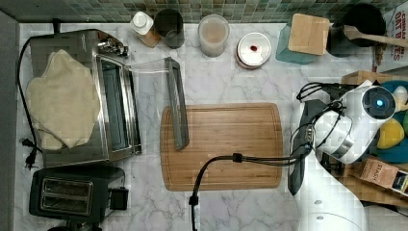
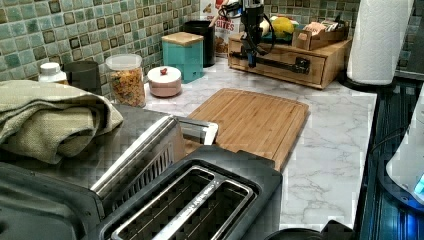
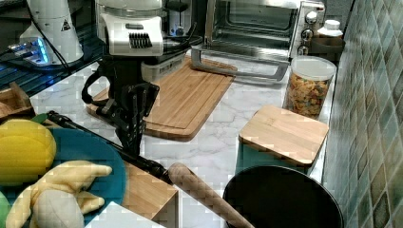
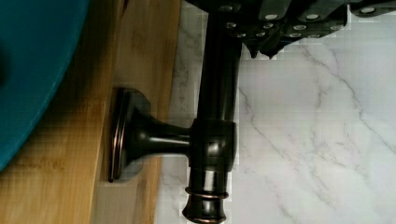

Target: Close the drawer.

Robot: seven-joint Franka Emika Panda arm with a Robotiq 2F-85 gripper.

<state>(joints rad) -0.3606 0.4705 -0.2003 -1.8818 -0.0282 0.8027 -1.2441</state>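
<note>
Drawer [image 2: 283,73] sits in the front of a low wooden box at the far end of the marble counter [image 2: 330,150], toward the left view's right, beyond the cutting board [image 2: 250,117]. In the right view, its light wood [image 3: 147,194] lies at the counter's near edge, under a teal plate [image 3: 90,152] that rests on the box.

A dark bar handle [image 2: 280,62] runs along the drawer's face. In the wrist view, this handle [image 4: 217,93] stands off the wooden front [image 4: 140,56] on a flared post, with marble beside it.

The claw [image 2: 251,59] hangs straight down in front of the drawer's face, near the end of the bar at the left view's left. In the right view, the claw [image 3: 134,142] points down and meets the handle [image 3: 147,164] partway along its length. The wrist view has the claw [image 4: 261,46] directly against the bar, which passes beneath it. The claw is nearly shut.
</note>
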